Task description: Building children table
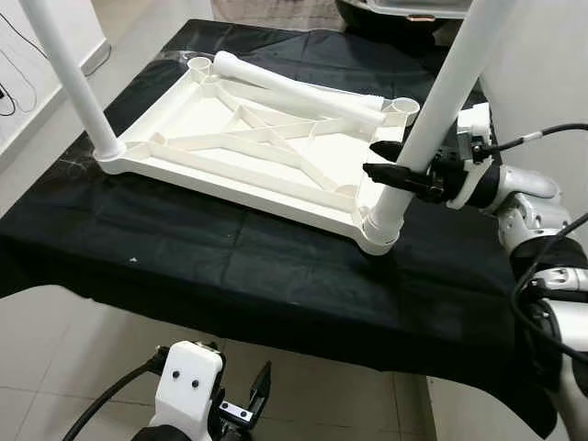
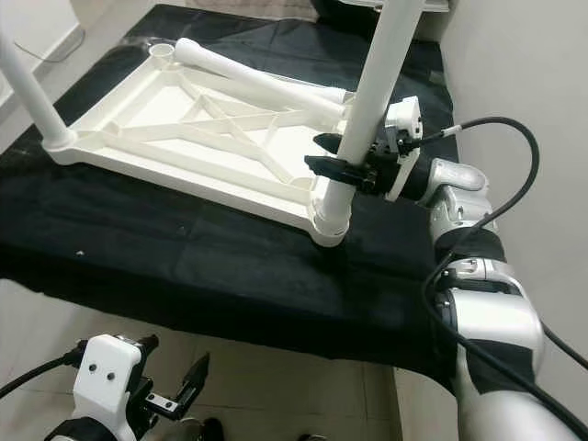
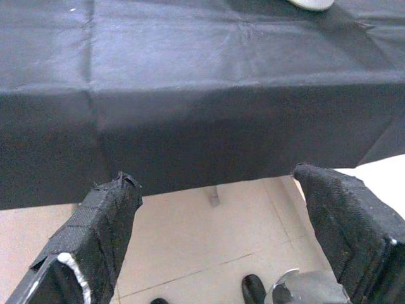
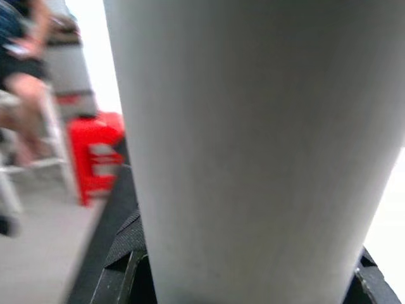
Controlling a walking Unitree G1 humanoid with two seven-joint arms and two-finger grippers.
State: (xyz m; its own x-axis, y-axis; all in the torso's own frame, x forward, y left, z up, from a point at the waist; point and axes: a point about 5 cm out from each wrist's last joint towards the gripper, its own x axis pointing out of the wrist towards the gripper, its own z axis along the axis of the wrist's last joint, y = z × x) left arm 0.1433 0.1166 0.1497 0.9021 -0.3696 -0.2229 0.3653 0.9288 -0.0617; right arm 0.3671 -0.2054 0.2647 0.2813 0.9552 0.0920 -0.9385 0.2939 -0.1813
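Nearest the head camera, the left claw (image 1: pixel 260 393) hangs high over the pale tiled floor (image 1: pixel 55 349), in front of the desk's edge, its two black fingers (image 3: pixel 101 228) spread apart with nothing between them. Beyond it stands the desk covered in a black cloth (image 1: pixel 230 266). On the cloth lies the white plastic children's tabletop (image 1: pixel 239 138), turned upside down so its ribbed underside faces up. A white plastic tube leg (image 1: pixel 418 138) stands in the tabletop's near right corner socket, leaning slightly; the right claw (image 1: pixel 386 175) is clamped around it well above the socket, one finger on each side. A second white leg (image 1: pixel 73 83) stands in the near left corner. A third, loose white tube leg (image 1: pixel 294 90) lies across the far side of the tabletop, between the two far corner sockets. The right wrist view catches a blurred red box (image 4: pixel 98 155) on the floor and a seated person (image 4: pixel 25 76). No writing can be read anywhere.
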